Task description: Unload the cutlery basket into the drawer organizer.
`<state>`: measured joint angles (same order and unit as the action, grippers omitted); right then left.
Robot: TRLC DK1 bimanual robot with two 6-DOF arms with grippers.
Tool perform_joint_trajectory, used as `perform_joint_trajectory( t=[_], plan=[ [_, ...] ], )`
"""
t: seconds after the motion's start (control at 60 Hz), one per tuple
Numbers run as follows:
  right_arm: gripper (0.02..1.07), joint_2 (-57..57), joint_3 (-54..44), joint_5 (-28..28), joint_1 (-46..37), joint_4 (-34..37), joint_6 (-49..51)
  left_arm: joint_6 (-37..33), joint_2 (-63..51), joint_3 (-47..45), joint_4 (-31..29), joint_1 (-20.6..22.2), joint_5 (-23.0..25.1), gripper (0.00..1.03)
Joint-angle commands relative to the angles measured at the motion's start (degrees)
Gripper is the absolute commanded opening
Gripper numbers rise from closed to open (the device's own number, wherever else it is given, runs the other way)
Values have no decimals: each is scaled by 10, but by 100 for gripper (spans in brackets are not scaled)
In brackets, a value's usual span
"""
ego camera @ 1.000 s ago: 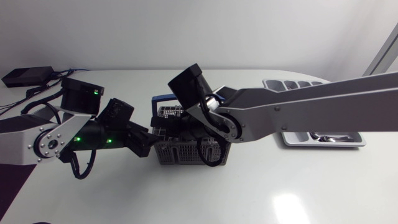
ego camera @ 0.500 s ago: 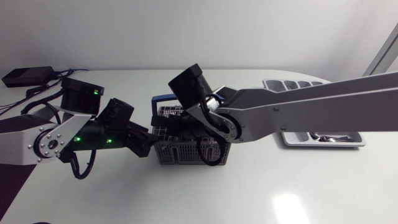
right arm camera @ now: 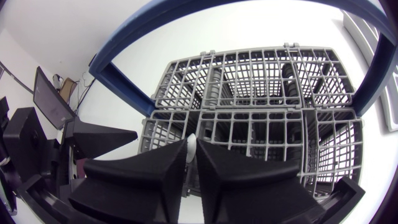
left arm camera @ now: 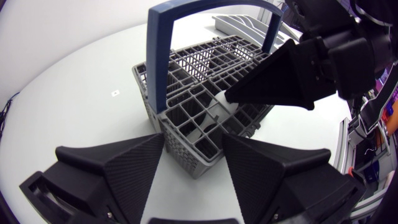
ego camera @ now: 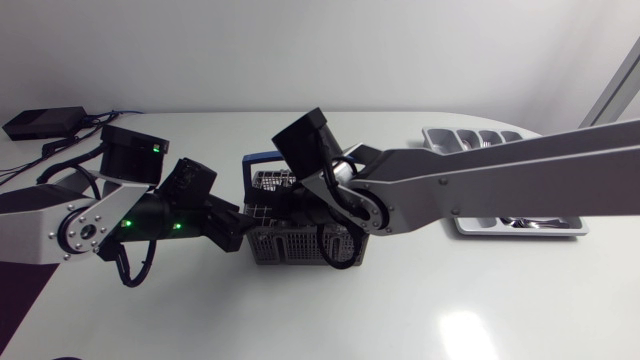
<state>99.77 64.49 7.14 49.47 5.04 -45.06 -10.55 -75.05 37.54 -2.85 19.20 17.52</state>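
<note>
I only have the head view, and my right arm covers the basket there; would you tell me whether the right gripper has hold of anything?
Observer: Yes. In the right wrist view the right gripper is closed on a thin pale piece, just above the basket grid. I cannot tell which utensil it is.
Operator: Thank you. Is the left gripper clamping the basket?
Observer: The left wrist view shows the left gripper open, with a corner of the basket between its fingers. I cannot tell whether they touch it.
</note>
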Motion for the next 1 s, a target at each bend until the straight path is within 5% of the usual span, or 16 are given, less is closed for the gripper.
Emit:
perform_joint_trajectory(
  t=[0.0, 0.983],
  plan=[
    [12, -4, -15, 6, 8, -13, -19, -1, -11, -14, -1, 6, 3, 66],
    [8, -42, -35, 18, 22, -21, 11, 2, -25, -8, 0, 18, -1, 66]
  ],
)
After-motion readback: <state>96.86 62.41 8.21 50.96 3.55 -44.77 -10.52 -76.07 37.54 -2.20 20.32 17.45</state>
